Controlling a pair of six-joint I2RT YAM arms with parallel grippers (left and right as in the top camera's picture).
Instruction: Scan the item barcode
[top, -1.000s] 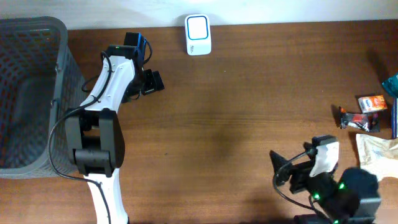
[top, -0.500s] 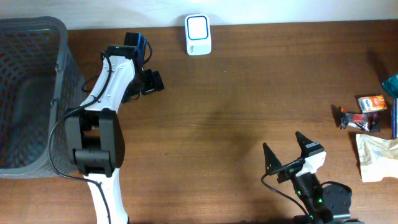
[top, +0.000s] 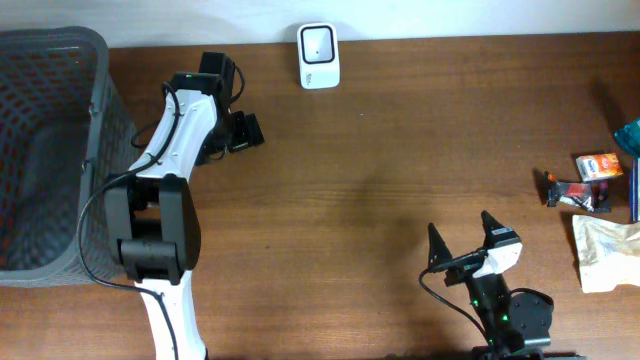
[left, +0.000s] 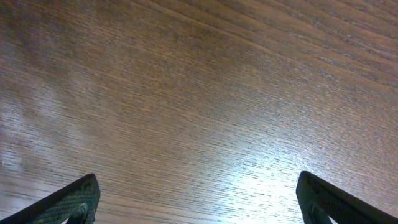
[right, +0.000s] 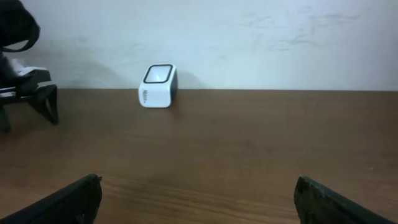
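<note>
Closest in, the right gripper (top: 460, 226) hangs well above the near edge of the wooden table (top: 380, 130), jaws spread wide with nothing between them. It points across the wood toward the far wall.

Off to its right, by the table's right edge, lie the items. There's a pale pouch (top: 608, 252), and just beyond it a dark wrapped packet (top: 570, 192) and a small orange box (top: 598, 166). No gripper touches any of them.

Further back on the left, the left gripper (top: 243, 132) hangs over bare wood, jaws wide apart and empty, near the grey mesh basket (top: 95, 60).

At the far edge, by the wall, stands the white barcode scanner (top: 318, 55).
</note>
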